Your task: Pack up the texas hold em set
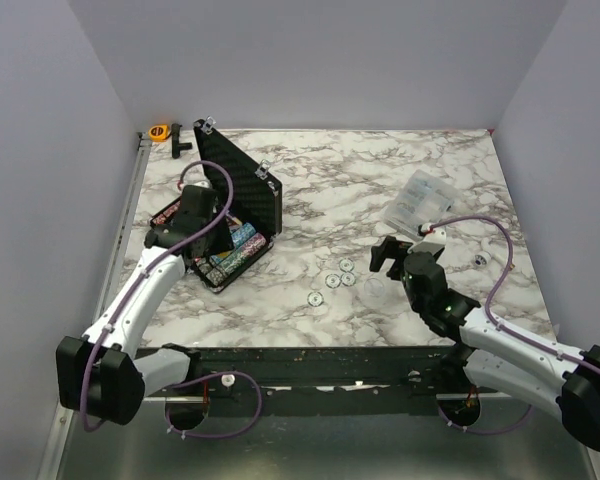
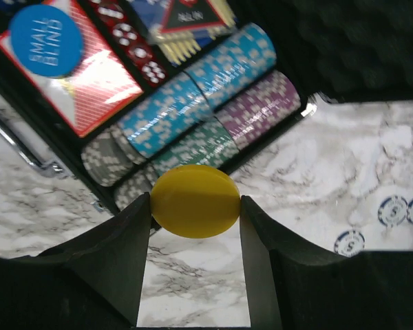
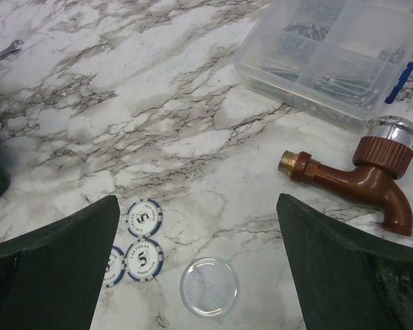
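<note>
**Yellow disc held at the open poker case**

A marbled table [image 1: 380, 170] is seen from above. At its far left the black hinged case [image 1: 242, 180] is stood open, lid raised, so that the tray can be filled. A clear compartment box [image 1: 420, 198] of metal parts is set at the far right, apart from the set.

The left gripper [image 2: 195, 213] is held at the near edge of the case. A yellow disc [image 2: 195, 199] is pinched edge to edge between its jaws, presumably for placing inside. The right gripper [image 3: 197, 206] is hung over the table's middle with jaws spread wide and nothing held, probably in readiness for the loose pieces.

Rows of coloured chips [image 2: 193, 103] are packed in the tray beside a card deck [image 2: 96, 82] and a blue "small blind" disc [image 2: 45, 40]. A brown tap [image 3: 358, 179] is lying on the right. Blue-and-white chips [image 3: 144, 218] and a clear disc [image 3: 208, 287] are left outside the case.
</note>
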Controlling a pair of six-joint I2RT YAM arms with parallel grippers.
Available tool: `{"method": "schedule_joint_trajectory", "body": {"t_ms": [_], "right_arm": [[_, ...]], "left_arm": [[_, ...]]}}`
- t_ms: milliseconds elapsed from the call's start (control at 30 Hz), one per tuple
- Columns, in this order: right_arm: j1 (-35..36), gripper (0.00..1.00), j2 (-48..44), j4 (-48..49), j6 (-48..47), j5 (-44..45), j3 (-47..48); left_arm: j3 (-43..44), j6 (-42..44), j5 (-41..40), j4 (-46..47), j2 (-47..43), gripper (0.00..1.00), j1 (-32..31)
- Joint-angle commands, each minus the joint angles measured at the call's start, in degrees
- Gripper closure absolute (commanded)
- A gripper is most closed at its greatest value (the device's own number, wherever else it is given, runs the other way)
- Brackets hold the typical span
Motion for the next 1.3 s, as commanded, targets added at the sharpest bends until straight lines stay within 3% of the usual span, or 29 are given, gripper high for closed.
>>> {"method": "schedule_joint_trajectory", "body": {"t_ms": [0,267,467,900,1267], "right_arm": [[-0.3,0.00,-1.5,1.5,-0.7,-0.1,-1.3],[-0.3,0.00,-2.6,1.4,-0.6,0.0,-1.8],[-0.3,0.00,-1.2,1.6,-0.7,-0.1,-1.3],[-0.3,0.00,1.2,1.7,-0.7,0.2,-0.4],[-0.2,0.00,1.1,1.7,-0.7,0.1,-0.4]], "left_arm": [[4.2,-2.6,-1.8,0.3,2.8,1.00,9.5],[15.9,-4.2,1.9,-2.2,21.1,1.00,22.9],[27.3,-2.2,1.2,-8.4,33.1,1.00,25.0],[22.5,-0.5,0.8,-5.9,35.9,0.99,25.0],[23.5,-0.6,1.3,-6.2,37.5,0.91,25.0]]}}
